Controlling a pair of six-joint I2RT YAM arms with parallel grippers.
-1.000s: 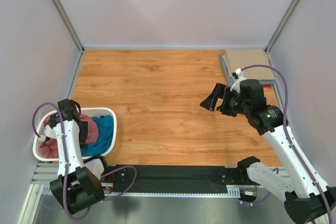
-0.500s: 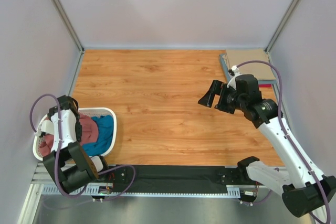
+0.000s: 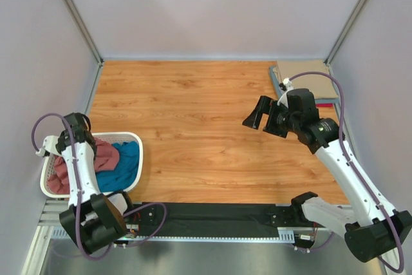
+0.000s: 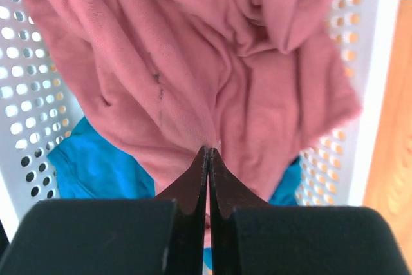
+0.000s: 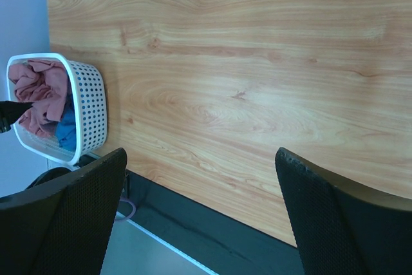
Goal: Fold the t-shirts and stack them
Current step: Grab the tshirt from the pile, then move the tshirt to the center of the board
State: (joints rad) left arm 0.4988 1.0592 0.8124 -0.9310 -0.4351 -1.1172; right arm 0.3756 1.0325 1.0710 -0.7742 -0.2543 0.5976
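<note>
Lower left: pinching a fold of the rose-red t-shirt (image 4: 193,62), in the white basket (image 3: 138,143), with left tool (image 4: 209,154) pressed together. Probably pick-up step; next, lifting clear onto the bench (image 3: 193,101). Centre right: holding right tool (image 3: 258,119) spread, empty.

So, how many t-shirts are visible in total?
5: a rose-red t-shirt and a teal one in the white basket, near left; tan, grey-blue and red ones stacked at the far right. Others may be hidden underneath.
</note>
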